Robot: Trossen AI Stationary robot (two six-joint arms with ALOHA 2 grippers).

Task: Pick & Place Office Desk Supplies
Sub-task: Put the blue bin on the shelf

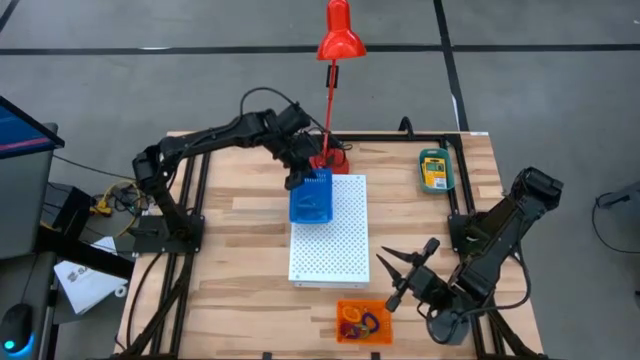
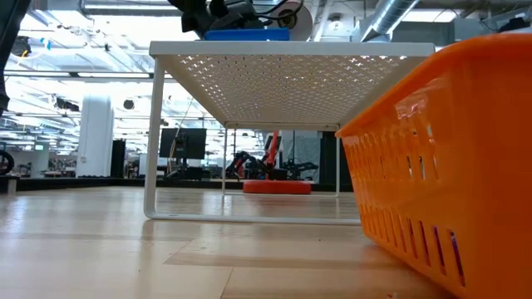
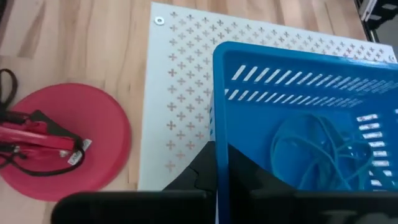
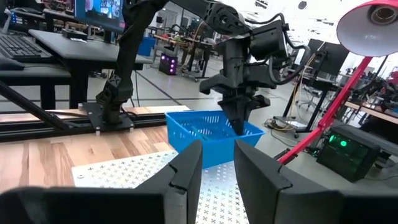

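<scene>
A blue slotted tray sits on the far end of the raised white perforated board. Thin teal loops lie inside it. My left gripper is shut on the tray's far rim, close to the red lamp's base. My right gripper hangs open over the table's near right part, touching nothing, and its wrist view looks at the blue tray. An orange tray holding coloured loops rests on the table near the board's near edge. A yellow-and-green crayon box lies in a teal tray at the far right. My left gripper clamps the blue tray's wall at its far end. One finger is inside the tray and the other finger outside. The fingers come from above, pointing down. The tray's bottom rests on the board.
The red desk lamp stands just beyond the board, its pole beside my left wrist. The board stands on legs above the table. The orange tray fills the low view's right side. Bare wood lies left of the board.
</scene>
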